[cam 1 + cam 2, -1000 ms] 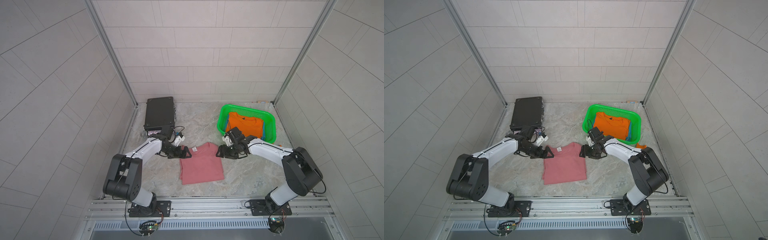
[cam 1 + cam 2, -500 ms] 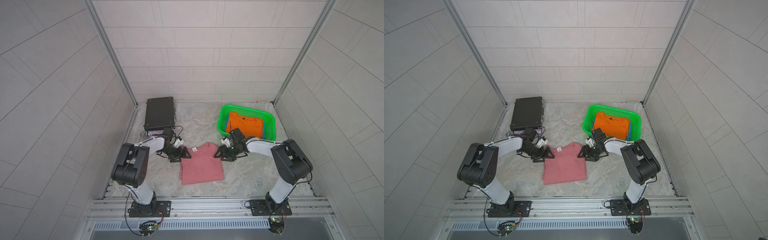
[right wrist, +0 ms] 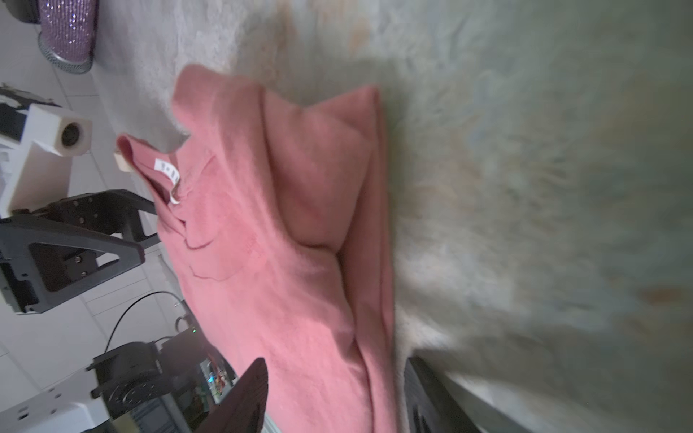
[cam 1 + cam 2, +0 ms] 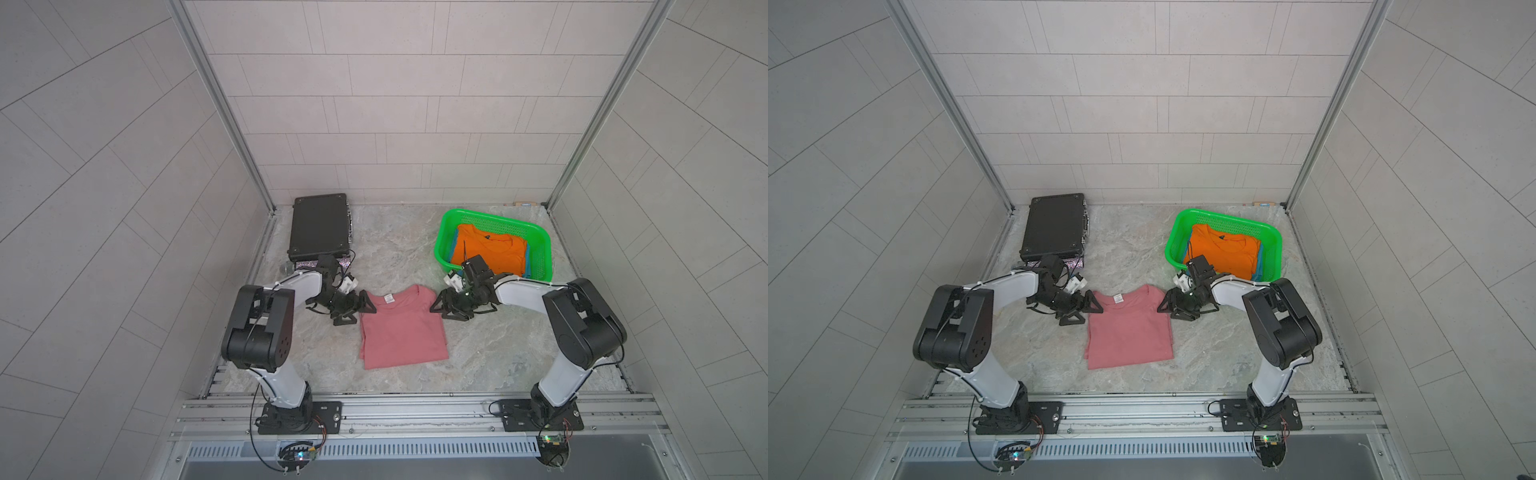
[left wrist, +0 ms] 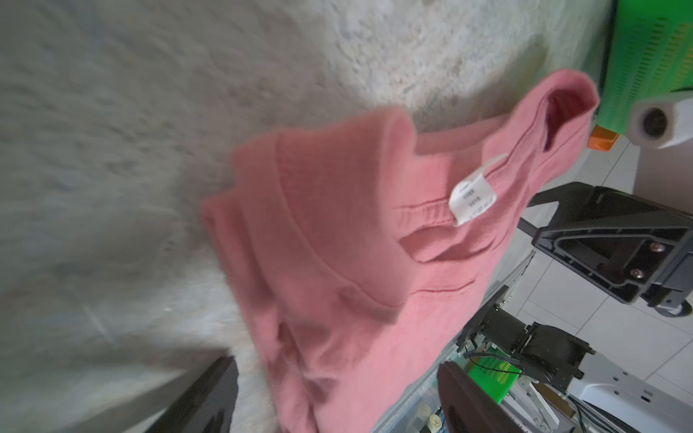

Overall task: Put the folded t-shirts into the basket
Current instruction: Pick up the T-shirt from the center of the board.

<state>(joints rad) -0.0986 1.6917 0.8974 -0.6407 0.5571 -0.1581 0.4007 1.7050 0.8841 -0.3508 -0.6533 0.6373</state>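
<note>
The green basket sits just behind the right gripper, the pink t-shirt lies flat between it and the left gripper, the orange t-shirt lies over a teal t-shirt inside the basket, and both grippers' jaws gape wide astride the pink t-shirt's shoulder corners.

Top views bright, even, sharp w/ soft shadows; edges bend. Wrist views dimmer, tabletop motion-blurred.

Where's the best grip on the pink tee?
The pink tee lies flat, folded: take both shoulder corners at the collar end, left claw and right claw each from its own side. A single-point lift would likely unfold it.
</note>
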